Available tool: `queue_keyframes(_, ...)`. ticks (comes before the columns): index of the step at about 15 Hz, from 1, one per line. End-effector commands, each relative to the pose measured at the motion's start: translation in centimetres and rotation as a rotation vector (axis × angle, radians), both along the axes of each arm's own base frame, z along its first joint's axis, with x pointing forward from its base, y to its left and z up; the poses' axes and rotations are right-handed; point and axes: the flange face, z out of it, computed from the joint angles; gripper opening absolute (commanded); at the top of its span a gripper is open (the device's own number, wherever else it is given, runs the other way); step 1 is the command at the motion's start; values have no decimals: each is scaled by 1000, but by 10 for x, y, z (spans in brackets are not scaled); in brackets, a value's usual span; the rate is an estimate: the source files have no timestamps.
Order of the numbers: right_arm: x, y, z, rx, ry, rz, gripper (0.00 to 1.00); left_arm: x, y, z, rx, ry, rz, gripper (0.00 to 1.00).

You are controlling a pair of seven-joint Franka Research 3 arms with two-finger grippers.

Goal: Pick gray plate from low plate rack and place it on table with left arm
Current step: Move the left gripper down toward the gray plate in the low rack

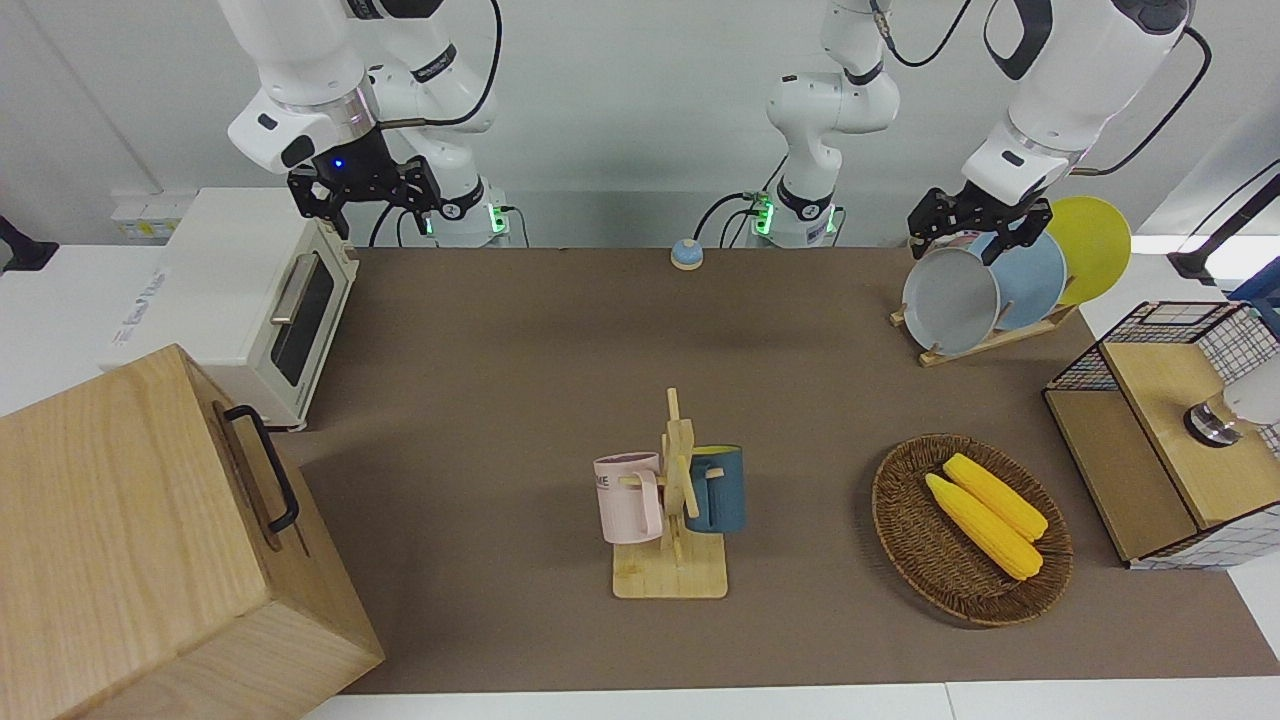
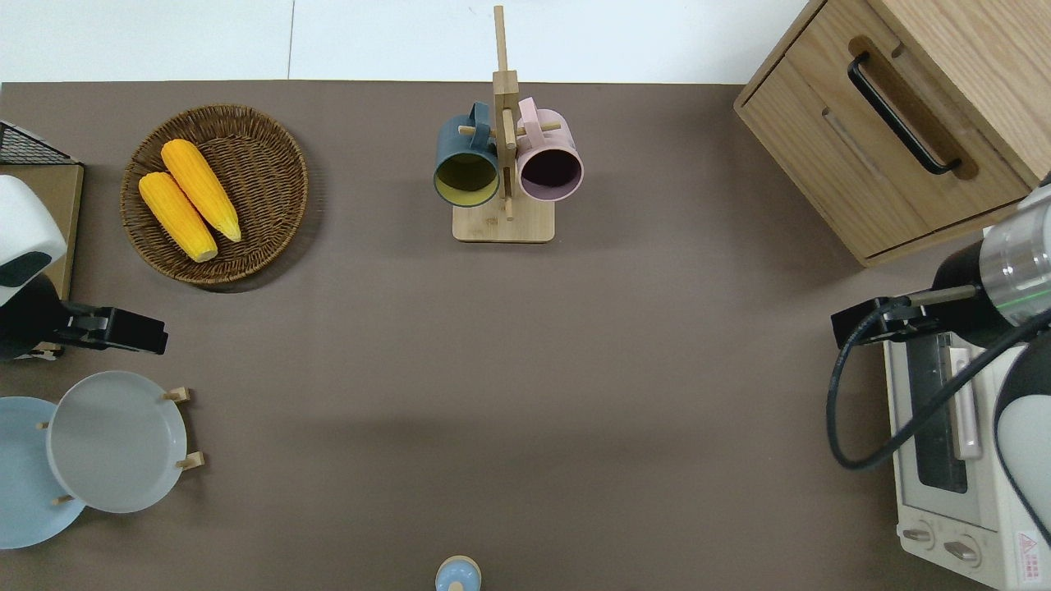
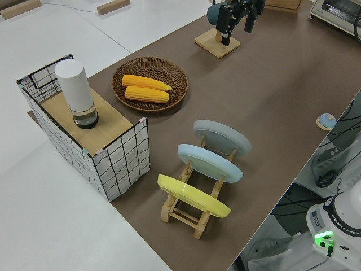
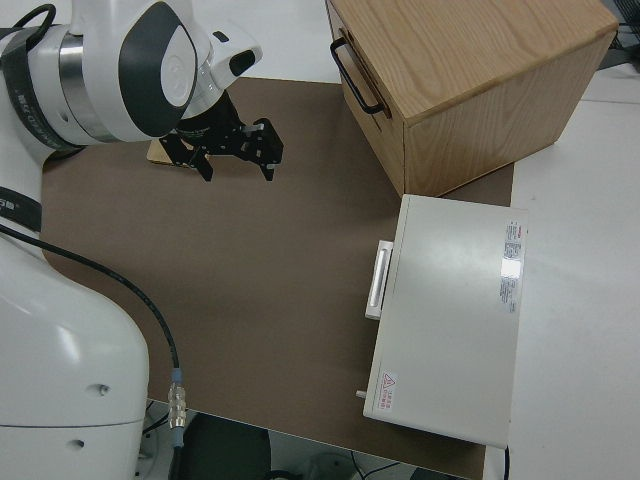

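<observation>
The left gripper [image 1: 982, 229] hangs in the air with its two fingers spread apart and nothing between them; in the front view the fingertips sit right at the top rim of the gray plate [image 1: 951, 300], though I cannot tell whether they touch it. From straight above, the same gripper [image 2: 123, 332] is over bare table [image 2: 525, 394] just farther from the robots than the plate's rim, so the plate [image 2: 116, 441] lies down and back toward the robots from the fingers. The gray plate stands on edge in the outermost slot of the low plate rack [image 1: 985, 340], leaning back toward the light blue plate [image 1: 1032, 280] in the next slot, with the yellow plate [image 1: 1093, 246] in the last; its open face looks out across the table toward the right arm's end. The side view shows the three plates in a row along the rack, the gray one [image 3: 222, 139] at the end nearest the open table. By my judgement the coming move turns on getting one finger either side of that thin upper rim, so the finger gap must line up across the plate's thickness, not its face. The left arm is plainly the nearer; the right gripper [image 1: 365, 190] is parked.
</observation>
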Motion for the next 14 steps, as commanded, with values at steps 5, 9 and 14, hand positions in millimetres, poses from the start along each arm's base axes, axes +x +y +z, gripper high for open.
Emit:
queue_keyframes(5,-2,-3,4,-8,2,-16,983,-1,0,5,12,6,4,995)
queue_keyframes(9,-2,-3,5,-9,-1,-16,983,-13,5,13,13,14,31,995)
queue_keyframes(14,-2,-4,4,-8,1,-18,983,-35,12,19,54,25,65,995)
